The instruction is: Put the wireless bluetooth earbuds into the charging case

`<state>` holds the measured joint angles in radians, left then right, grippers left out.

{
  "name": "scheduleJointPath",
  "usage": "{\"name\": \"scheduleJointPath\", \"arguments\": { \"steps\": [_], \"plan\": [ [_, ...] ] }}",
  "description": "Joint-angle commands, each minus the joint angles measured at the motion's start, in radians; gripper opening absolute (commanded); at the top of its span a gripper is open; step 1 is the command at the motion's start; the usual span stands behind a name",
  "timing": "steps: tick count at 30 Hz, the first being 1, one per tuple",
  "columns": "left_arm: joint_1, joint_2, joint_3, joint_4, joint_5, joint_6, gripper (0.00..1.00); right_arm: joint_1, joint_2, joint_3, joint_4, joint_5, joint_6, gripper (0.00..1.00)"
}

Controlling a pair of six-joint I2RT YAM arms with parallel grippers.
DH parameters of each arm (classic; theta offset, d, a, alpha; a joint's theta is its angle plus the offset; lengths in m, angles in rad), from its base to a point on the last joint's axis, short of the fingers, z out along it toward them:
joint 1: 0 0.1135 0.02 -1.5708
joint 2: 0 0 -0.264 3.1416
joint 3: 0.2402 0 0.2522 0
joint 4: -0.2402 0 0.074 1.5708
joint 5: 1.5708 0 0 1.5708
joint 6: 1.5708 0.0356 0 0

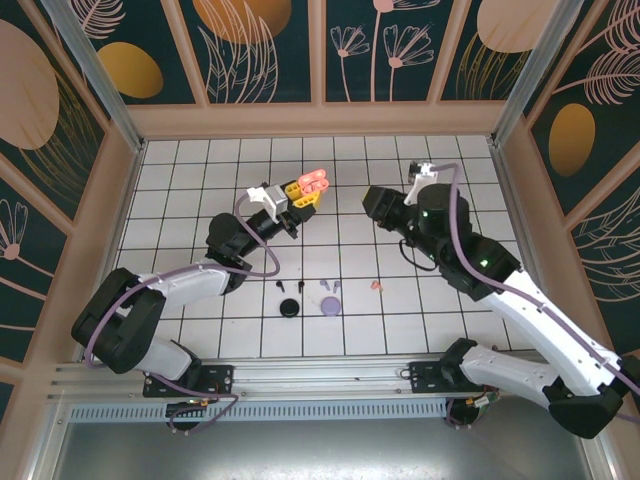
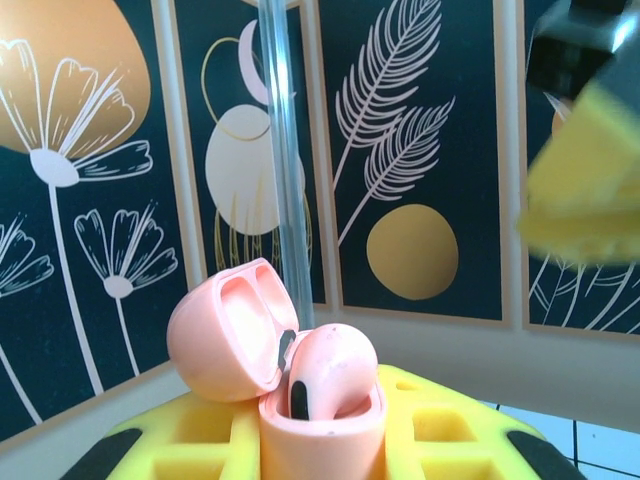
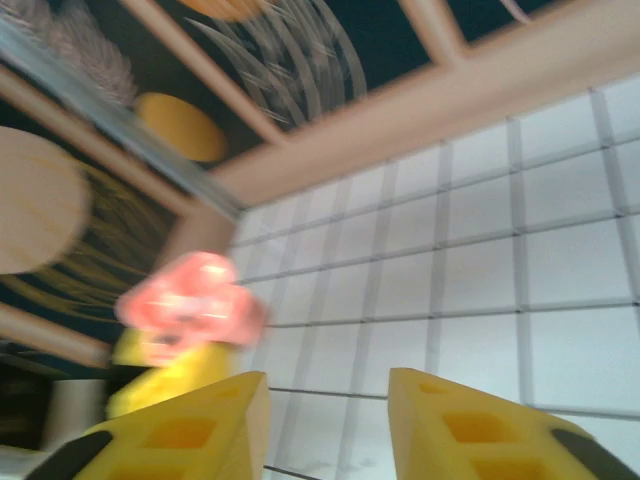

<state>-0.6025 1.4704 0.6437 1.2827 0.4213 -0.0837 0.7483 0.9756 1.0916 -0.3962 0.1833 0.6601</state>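
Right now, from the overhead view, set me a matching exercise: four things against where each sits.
1 pink case
2 black case
3 lilac case
4 loose pink earbud

A table, rightmost of the three
B in the left gripper, lid open
C table, left of the lilac case
D table, between the other two

Pairs: 1-B, 2-C, 3-D, 4-A

Black earbuds point(image 1: 279, 287), lilac earbuds point(image 1: 323, 286), a salmon earbud point(image 1: 375, 285), a black case point(image 1: 290, 307) and a lilac case point(image 1: 330, 306) were laid on the desk point(image 1: 200, 170).
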Motion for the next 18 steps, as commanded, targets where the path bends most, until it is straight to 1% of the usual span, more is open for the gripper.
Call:
{"name": "scheduleJointPath", "arguments": {
  "steps": [1, 3, 8, 12, 15, 18],
  "plan": [
    [-0.007, -0.048, -0.020, 0.056, -0.031, 0.000, 0.00, -0.032, 0.022, -0.114, -0.101, 0.025, 0.061, 0.49],
    [-0.008, -0.065, -0.033, 0.050, -0.051, 0.002, 0.00, -0.045, 0.033, -0.166, -0.112, 0.030, 0.080, 0.53],
    [-0.008, -0.102, -0.052, 0.023, -0.036, 0.013, 0.00, -0.061, 0.106, -0.254, -0.147, 0.020, 0.105, 0.60],
    [-0.006, -0.124, -0.063, 0.010, -0.018, 0.022, 0.00, -0.061, 0.209, -0.295, -0.132, -0.026, 0.043, 0.62],
    [-0.007, -0.144, -0.072, 0.002, -0.025, 0.027, 0.00, -0.064, 0.281, -0.315, -0.127, -0.023, 0.029, 0.63],
    [-0.007, -0.159, -0.076, -0.011, -0.022, 0.034, 0.00, -0.070, 0.313, -0.357, -0.063, -0.055, 0.032, 0.63]
  ]
}}
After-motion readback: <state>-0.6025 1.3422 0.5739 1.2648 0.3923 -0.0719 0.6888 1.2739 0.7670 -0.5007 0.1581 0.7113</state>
